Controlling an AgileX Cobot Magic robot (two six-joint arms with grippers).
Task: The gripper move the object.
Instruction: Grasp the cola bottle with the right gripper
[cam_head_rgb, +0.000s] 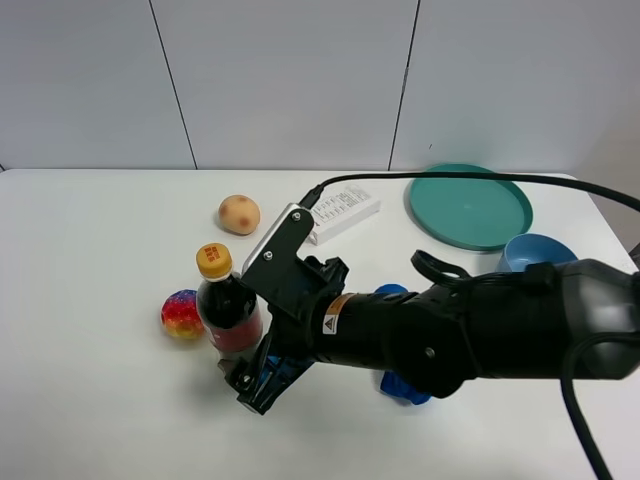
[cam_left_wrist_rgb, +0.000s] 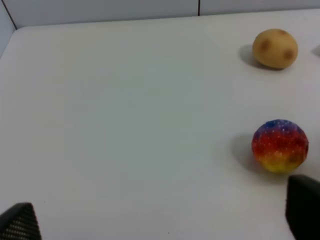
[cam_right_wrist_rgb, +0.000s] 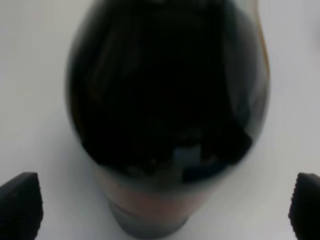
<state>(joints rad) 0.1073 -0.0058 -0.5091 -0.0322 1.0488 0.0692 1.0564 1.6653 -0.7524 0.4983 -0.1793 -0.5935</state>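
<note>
The cola bottle (cam_head_rgb: 228, 308) with a yellow cap (cam_head_rgb: 213, 260) and red label stands upright left of the table's middle. My right gripper (cam_head_rgb: 247, 378) reaches across from the right, around the bottle's middle. In the right wrist view the dark bottle (cam_right_wrist_rgb: 167, 115) fills the picture between the two fingertips (cam_right_wrist_rgb: 20, 202), which stand wide apart at its sides, so the right gripper (cam_right_wrist_rgb: 160, 210) is open around it and I cannot tell if it touches. My left gripper (cam_left_wrist_rgb: 160, 220) is open and empty over bare table; its arm is out of the exterior view.
A rainbow ball (cam_head_rgb: 182, 313) (cam_left_wrist_rgb: 279, 145) lies just left of the bottle. A potato (cam_head_rgb: 239, 214) (cam_left_wrist_rgb: 275, 48) lies behind it. A white box (cam_head_rgb: 340, 212), a teal plate (cam_head_rgb: 470, 205) and a blue bowl (cam_head_rgb: 535, 252) sit at the back right. A blue object (cam_head_rgb: 405, 387) lies under the right arm.
</note>
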